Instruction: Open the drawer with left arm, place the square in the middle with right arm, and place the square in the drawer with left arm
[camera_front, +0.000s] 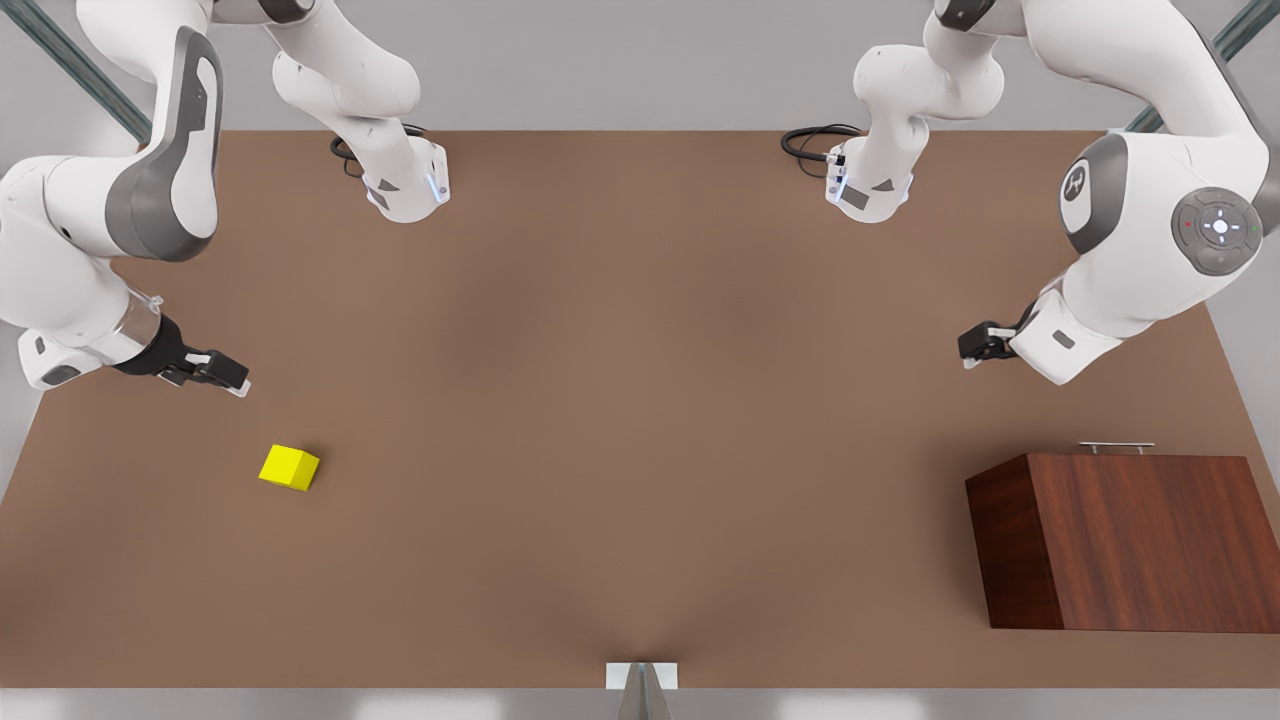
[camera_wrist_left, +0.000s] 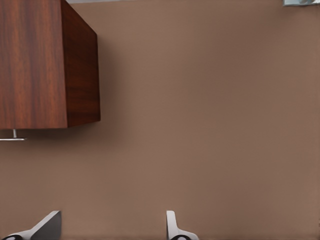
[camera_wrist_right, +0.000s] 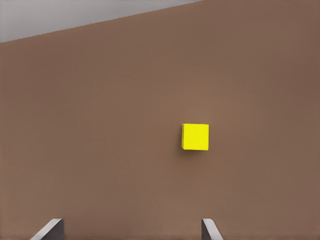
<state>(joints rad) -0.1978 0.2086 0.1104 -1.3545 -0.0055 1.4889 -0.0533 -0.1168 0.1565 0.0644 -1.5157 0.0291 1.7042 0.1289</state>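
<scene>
Nearby, glossy yellow cube (camera_front: 289, 467), wood-grain cabinet (camera_front: 1140, 540)

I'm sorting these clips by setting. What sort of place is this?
Likely a simulated robot test bench, not a lived-in room: two white arms bolted to a plain brown tabletop, which carries a small yellow cube and a wood-grain drawer cabinet. Bare grey surrounds.

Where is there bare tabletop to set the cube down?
The widest free patch is the table centre, bordered by the yellow cube and the cabinet. The right gripper hangs open near the cube. It is tighter where the left gripper hovers open by the handle.
</scene>
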